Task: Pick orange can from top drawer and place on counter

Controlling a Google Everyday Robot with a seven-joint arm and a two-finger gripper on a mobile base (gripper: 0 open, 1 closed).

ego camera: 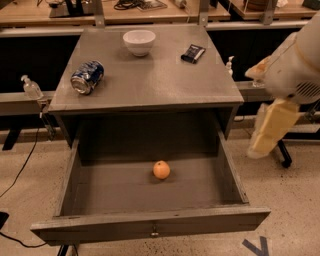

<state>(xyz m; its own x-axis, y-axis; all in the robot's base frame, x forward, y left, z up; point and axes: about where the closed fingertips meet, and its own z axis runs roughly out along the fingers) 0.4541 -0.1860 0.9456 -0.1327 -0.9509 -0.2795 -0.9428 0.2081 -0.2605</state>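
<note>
The orange can (161, 170), a small round orange ball, lies on the floor of the top drawer (150, 227), which is pulled fully open below the counter (150, 80). The drawer's small metal knob (154, 232) shows on its front panel. My arm (285, 85) hangs at the right edge of the view, beside the cabinet and well away from the drawer. The gripper itself is in view.
On the counter lie a white bowl (139, 41) at the back, a blue-and-silver soda can (87, 77) on its side at the left, and a dark packet (192, 53) at the back right. A wooden workbench (150, 12) runs behind. Spray bottles (31, 88) stand on a side rail.
</note>
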